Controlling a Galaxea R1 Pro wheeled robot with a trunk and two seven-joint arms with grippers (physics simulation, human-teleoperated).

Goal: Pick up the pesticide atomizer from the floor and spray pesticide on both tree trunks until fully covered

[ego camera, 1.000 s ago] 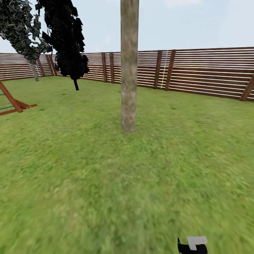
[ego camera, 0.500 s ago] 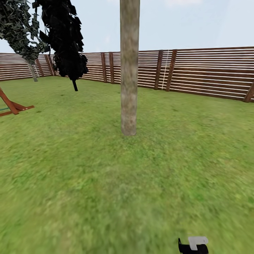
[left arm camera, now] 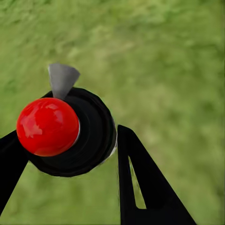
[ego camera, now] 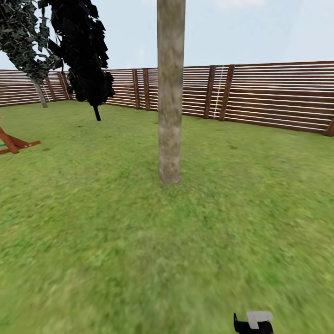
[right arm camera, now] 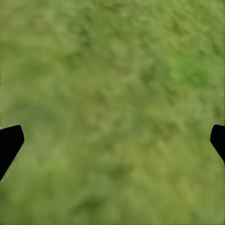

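The lawn [ego camera: 93, 241] of the garden spreads wide ahead of the robot, blurry green grass running to a brown slatted fence [ego camera: 278, 95] at the far edge. One tree trunk [ego camera: 170, 93], thick and mottled grey-beige, stands upright on the grass well ahead of the claws, its base planted in the lawn and its top running out of the head view. Further off, past the trunk and toward the left arm's side, stands a dark, nearly black conifer [ego camera: 86, 51], and beside it a greyer leafy tree [ego camera: 25, 41] leaning near the fence. A red-brown wooden frame [ego camera: 16, 143] sits on the grass at that same side, cut off by the picture's edge.

The pesticide atomizer [left arm camera: 75, 129] sits between the two black fingers of the left gripper [left arm camera: 70, 159]: a round dark body seen from above, a glossy red ball on top and a thin grey spray piece poking outward from it. The left claw is pinching it, one finger [left arm camera: 140, 187] touching the bottle's side and the other at its opposite side, grass below (no contact with the ground that can be made out).

The right gripper [right arm camera: 112, 140] is spread wide, its two black fingertips [right arm camera: 9, 143] at opposite sides with bare grass between them and nothing held.

At the lower edge of the head view a small black part with a white tab [ego camera: 254, 322] shows; which arm it belongs to cannot be told.
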